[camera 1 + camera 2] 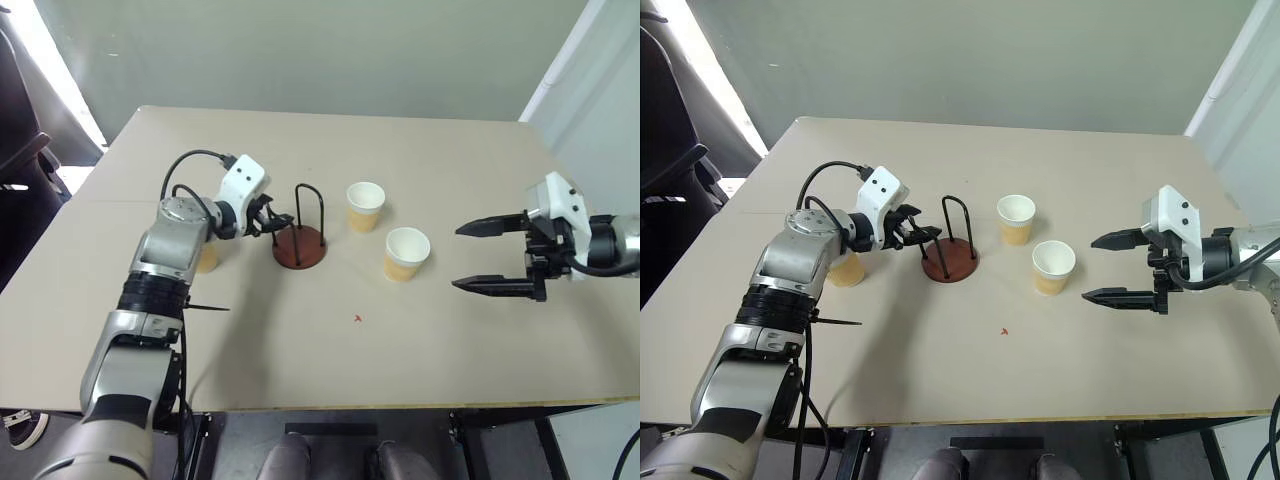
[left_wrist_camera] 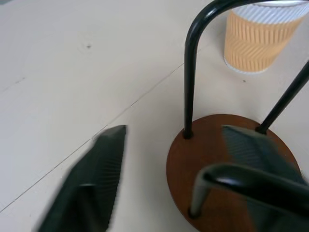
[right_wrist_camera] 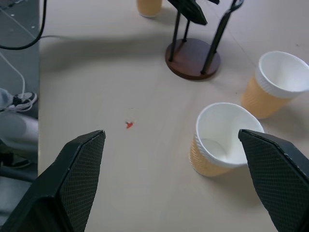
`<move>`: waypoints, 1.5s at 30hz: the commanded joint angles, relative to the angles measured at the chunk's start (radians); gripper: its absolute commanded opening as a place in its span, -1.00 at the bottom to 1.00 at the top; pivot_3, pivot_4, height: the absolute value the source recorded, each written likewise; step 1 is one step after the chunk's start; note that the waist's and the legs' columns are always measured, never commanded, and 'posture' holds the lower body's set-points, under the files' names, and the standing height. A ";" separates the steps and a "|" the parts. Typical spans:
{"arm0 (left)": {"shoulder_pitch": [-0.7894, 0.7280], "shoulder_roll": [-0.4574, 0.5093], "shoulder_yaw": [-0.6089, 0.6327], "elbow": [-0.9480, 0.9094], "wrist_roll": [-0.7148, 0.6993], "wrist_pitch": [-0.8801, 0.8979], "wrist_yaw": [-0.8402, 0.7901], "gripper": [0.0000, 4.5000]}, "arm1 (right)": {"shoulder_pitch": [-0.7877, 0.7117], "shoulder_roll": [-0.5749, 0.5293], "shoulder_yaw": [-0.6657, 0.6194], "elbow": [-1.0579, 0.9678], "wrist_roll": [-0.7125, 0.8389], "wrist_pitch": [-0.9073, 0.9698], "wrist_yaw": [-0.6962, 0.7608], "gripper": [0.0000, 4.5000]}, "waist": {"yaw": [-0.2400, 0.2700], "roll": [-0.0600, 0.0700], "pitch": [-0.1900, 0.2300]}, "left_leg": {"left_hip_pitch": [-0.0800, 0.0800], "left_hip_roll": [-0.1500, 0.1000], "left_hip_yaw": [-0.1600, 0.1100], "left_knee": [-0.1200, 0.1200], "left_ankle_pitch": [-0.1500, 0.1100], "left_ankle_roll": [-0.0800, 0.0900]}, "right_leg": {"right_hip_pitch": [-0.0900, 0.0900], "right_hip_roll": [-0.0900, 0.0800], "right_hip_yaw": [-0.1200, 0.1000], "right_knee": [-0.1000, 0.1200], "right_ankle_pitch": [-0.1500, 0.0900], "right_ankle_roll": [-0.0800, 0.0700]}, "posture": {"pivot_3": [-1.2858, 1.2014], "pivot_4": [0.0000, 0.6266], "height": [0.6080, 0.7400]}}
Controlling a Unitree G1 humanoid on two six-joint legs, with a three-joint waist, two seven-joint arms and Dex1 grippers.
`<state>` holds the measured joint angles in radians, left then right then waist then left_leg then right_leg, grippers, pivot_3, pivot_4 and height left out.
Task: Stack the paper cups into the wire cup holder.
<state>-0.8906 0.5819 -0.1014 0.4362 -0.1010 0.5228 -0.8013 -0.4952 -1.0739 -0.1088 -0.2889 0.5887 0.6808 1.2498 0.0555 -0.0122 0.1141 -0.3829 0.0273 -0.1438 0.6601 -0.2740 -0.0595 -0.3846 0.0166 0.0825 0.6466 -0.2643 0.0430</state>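
The left gripper (image 1: 918, 234) stands open, 1 finger (image 2: 91, 179) beside the round reddish-brown wire cup holder (image 1: 950, 264), 1 above its base. The right gripper (image 1: 1118, 268) gapes wide, the nearest of 3 tan-yellow paper cups (image 1: 1052, 267) just beyond its fingertips.

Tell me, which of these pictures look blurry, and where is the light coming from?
Left wrist view: the gripper's fingers and the nearest wire loop are smeared and out of focus; the far cup is sharper. Left eye view: bright daylight glares at the upper left corner, and the cups cast soft shadows on the table.
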 commanded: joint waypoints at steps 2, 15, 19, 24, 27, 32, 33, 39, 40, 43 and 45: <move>-0.018 0.010 0.028 -0.018 -0.012 -0.005 -0.016 -0.31 | 0.000 -0.020 -0.048 -0.036 0.017 -0.001 -0.013 1.00 | 0.000 0.000 0.000 | 0.000 0.000 0.000 0.000 0.000 0.000 | 0.000 0.000 0.000 0.000 0.000 0.000 | 0.03 -0.52 1.00; 0.065 0.111 0.045 -0.325 -0.226 0.135 -0.326 -0.99 | -0.004 -0.027 -0.031 -0.016 0.007 -0.022 -0.015 1.00 | 0.003 0.000 0.000 | -0.001 -0.001 0.002 0.003 -0.001 0.002 | -0.001 0.000 0.002 0.000 0.000 0.002 | 0.03 -0.52 1.00; 0.099 0.094 -0.023 -0.440 -0.277 0.141 -0.405 -0.99 | -0.009 -0.021 -0.020 -0.016 0.007 -0.022 -0.016 1.00 | 0.003 0.000 0.000 | 0.000 -0.001 0.002 0.003 -0.001 0.003 | 0.000 0.000 0.002 0.001 0.000 0.003 | 0.03 -0.52 1.00; 0.110 0.038 -0.117 -0.487 -0.261 0.083 -0.444 -0.99 | -0.011 -0.021 -0.014 -0.013 0.004 -0.027 -0.013 1.00 | 0.005 0.000 0.000 | 0.000 -0.004 0.001 0.006 -0.003 0.006 | 0.001 -0.003 0.002 0.000 0.000 0.005 | 0.03 -0.52 1.00; 0.105 0.011 -0.162 -0.462 -0.226 0.034 -0.446 -0.99 | -0.007 -0.020 -0.014 -0.021 0.006 -0.024 -0.018 1.00 | 0.003 0.000 0.000 | 0.000 -0.004 0.002 0.006 -0.004 0.007 | 0.001 -0.003 0.003 0.000 0.001 0.006 | 0.03 -0.52 1.00; 0.087 -0.010 -0.195 -0.415 -0.185 -0.017 -0.445 -0.99 | 0.008 -0.030 -0.032 -0.037 0.014 -0.010 -0.026 1.00 | 0.003 0.000 0.000 | 0.000 -0.004 0.002 0.006 -0.004 0.007 | 0.001 -0.003 0.003 0.001 0.001 0.006 | 0.03 -0.52 1.00; 0.088 -0.012 -0.197 -0.409 -0.179 -0.026 -0.448 -0.99 | 0.013 -0.032 -0.035 -0.039 0.014 -0.008 -0.027 1.00 | 0.003 0.000 0.000 | 0.000 -0.004 0.002 0.006 -0.004 0.007 | 0.001 -0.003 0.003 0.000 0.001 0.006 | 0.03 -0.52 1.00; 0.110 -0.035 -0.247 -0.397 -0.091 -0.050 -0.392 -0.99 | 0.020 -0.036 -0.041 -0.047 0.017 -0.001 -0.035 1.00 | 0.003 0.000 0.000 | -0.001 -0.005 0.002 0.006 -0.004 0.008 | 0.002 -0.003 0.003 0.000 0.000 0.006 | 0.03 -0.52 1.00; 0.113 -0.036 -0.249 -0.399 -0.086 -0.050 -0.390 -0.99 | 0.020 -0.036 -0.041 -0.049 0.019 0.000 -0.035 1.00 | 0.003 0.000 0.000 | -0.001 -0.005 0.002 0.006 -0.005 0.008 | 0.002 -0.004 0.003 0.000 0.000 0.007 | 0.03 -0.52 1.00; 0.125 -0.034 -0.245 -0.410 -0.083 -0.071 -0.397 -0.60 | 0.010 -0.033 -0.031 -0.043 0.014 -0.002 -0.034 1.00 | 0.003 0.000 0.000 | 0.000 -0.005 0.002 0.006 -0.005 0.008 | 0.002 -0.004 0.004 0.000 0.000 0.007 | 0.03 -0.52 1.00; 0.125 -0.035 -0.242 -0.411 -0.078 -0.064 -0.387 -0.31 | 0.004 -0.032 -0.025 -0.039 0.012 -0.004 -0.031 1.00 | 0.003 0.000 0.000 | 0.000 -0.005 0.002 0.006 -0.005 0.008 | 0.002 -0.004 0.004 0.000 0.000 0.007 | 0.03 -0.52 1.00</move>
<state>-0.7587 0.5474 -0.3523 0.0515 -0.1853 0.4648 -1.1956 -0.4728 -1.0920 -0.1050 -0.3177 0.5949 0.6830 1.2210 0.0586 -0.0121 0.1141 -0.3834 0.0219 -0.1416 0.6659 -0.2786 -0.0514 -0.3827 0.0131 0.0861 0.6465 -0.2641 0.0498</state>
